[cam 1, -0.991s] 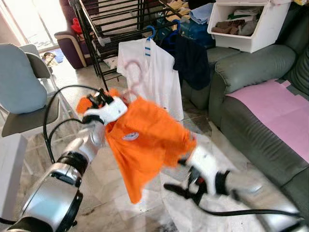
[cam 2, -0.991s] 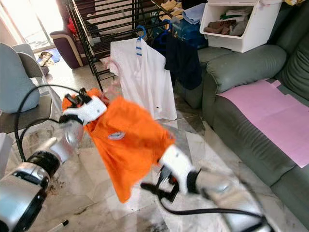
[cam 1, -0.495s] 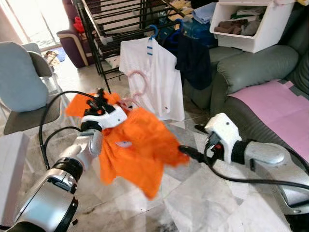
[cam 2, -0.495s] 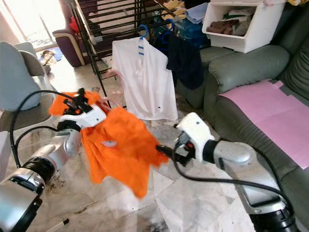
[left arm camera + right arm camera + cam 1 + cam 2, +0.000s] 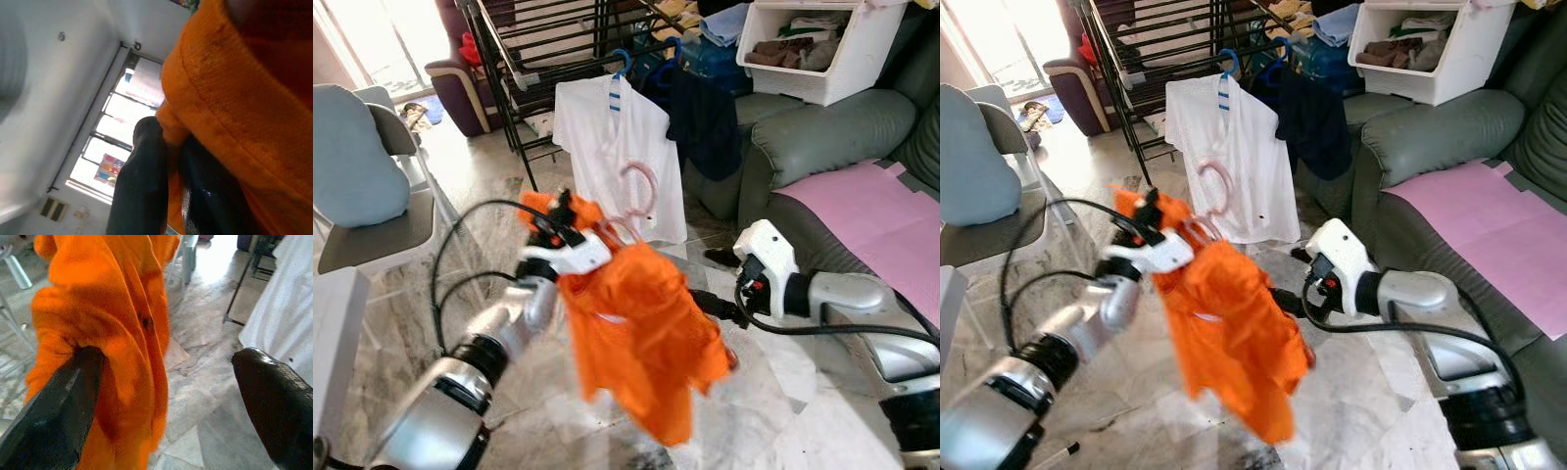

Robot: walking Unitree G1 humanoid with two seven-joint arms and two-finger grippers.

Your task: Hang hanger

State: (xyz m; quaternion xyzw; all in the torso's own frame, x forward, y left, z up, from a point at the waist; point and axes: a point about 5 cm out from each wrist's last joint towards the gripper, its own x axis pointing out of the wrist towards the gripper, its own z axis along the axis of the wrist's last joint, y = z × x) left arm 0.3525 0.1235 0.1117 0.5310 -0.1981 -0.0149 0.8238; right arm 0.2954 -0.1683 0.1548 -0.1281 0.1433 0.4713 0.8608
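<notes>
The left gripper [image 5: 563, 217], clamped on the orange shirt [image 5: 641, 343] at its collar, has swung it with its pink hanger [image 5: 639, 189] to the right. The right gripper [image 5: 166, 401] now gapes wide beside the cloth, holding nothing, so the hook still needs a rail.

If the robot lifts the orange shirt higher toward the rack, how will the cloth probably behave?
The orange shirt looks floppy: it hangs in loose folds below the left gripper, so it will probably swing. Its pink hanger seems stiff and should keep its shape.

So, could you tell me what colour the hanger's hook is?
Pink; the hanger's hook shows best in the right eye view.
</notes>
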